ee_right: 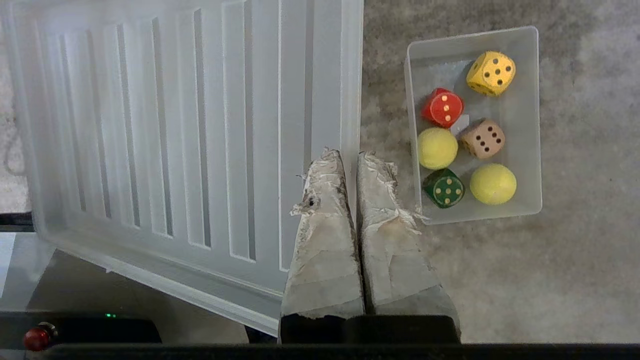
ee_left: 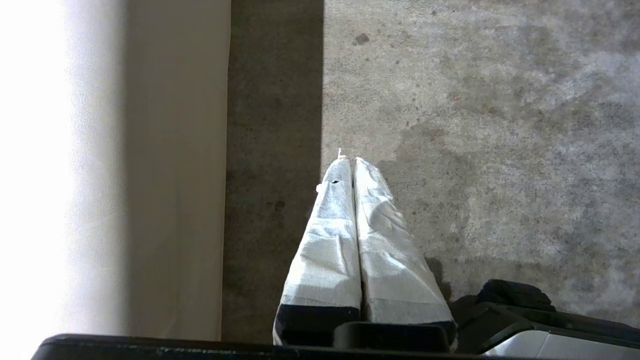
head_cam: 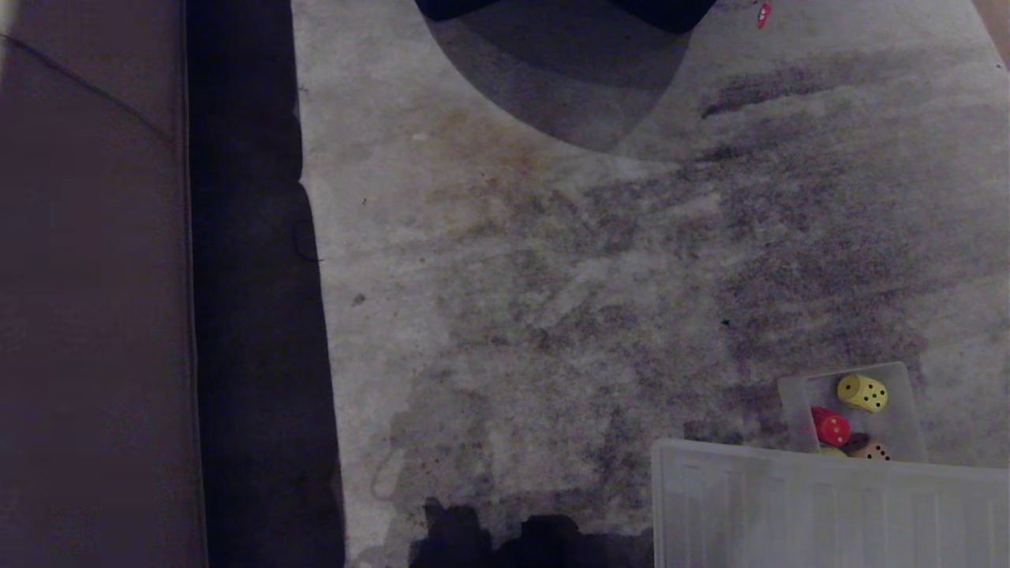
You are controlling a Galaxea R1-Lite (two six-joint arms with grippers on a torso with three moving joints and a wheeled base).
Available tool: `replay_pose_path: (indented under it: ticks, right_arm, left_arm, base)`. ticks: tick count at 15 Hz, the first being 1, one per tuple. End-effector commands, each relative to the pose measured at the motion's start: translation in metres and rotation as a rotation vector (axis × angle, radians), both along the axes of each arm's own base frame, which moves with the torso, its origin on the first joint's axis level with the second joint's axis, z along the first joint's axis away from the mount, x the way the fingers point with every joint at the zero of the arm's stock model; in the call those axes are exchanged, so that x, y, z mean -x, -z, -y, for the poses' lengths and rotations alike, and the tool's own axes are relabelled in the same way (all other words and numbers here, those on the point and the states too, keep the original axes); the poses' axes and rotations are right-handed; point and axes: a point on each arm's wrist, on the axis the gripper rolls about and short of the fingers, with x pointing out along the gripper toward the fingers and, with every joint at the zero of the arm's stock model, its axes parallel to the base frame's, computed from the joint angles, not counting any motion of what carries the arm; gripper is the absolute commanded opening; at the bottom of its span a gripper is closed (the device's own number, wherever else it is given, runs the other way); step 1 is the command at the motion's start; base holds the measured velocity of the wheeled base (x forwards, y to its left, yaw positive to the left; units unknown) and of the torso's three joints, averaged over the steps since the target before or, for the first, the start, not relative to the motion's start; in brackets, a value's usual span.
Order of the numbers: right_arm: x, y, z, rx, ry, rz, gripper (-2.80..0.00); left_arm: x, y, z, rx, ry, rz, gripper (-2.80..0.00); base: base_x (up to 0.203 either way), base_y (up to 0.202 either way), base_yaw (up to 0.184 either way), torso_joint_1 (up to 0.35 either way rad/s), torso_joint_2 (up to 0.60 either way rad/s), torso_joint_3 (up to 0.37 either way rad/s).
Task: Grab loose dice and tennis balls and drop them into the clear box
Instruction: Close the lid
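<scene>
The clear box [ee_right: 534, 125] stands on the carpet with everything in it: a yellow die [ee_right: 491, 73], a red die [ee_right: 443, 107], a brown die [ee_right: 482, 138], a green die [ee_right: 443, 188] and two tennis balls [ee_right: 437, 148] [ee_right: 493, 184]. My right gripper [ee_right: 350, 156] is shut and empty, hovering between the box and a ribbed lid. The head view shows the clear box [head_cam: 903, 418] at the lower right with the yellow die [head_cam: 862, 392], red die [head_cam: 830, 427] and brown die [head_cam: 868, 450]. My left gripper [ee_left: 348, 161] is shut and empty over bare carpet.
A flat ribbed clear lid [ee_right: 175, 125] lies beside the box, and it covers the lower right corner of the head view [head_cam: 828, 513]. A sofa [head_cam: 95, 315] runs along the left with a dark gap [head_cam: 252, 315] beside it. A small red object [head_cam: 763, 14] lies far off.
</scene>
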Motion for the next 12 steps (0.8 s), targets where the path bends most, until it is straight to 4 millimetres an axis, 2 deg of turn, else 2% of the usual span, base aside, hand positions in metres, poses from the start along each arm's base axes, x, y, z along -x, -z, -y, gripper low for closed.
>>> replay_pose_path:
  ticks: [1, 12]
  right_arm:
    - [0.0007, 0.0008, 0.0, 0.0, 0.0, 0.003, -2.8]
    - [0.0007, 0.0008, 0.0, 0.0, 0.0, 0.003, -2.8]
  left_arm:
    - [0.0, 0.0, 0.0, 0.001, -0.001, 0.0, -2.8]
    - [-0.0001, -0.0001, 0.0, 0.001, -0.001, -0.001, -2.8]
  base:
    - [0.0, 0.0, 0.0, 0.0, 0.0, 0.0]
    - [0.0, 0.0, 0.0, 0.0, 0.0, 0.0]
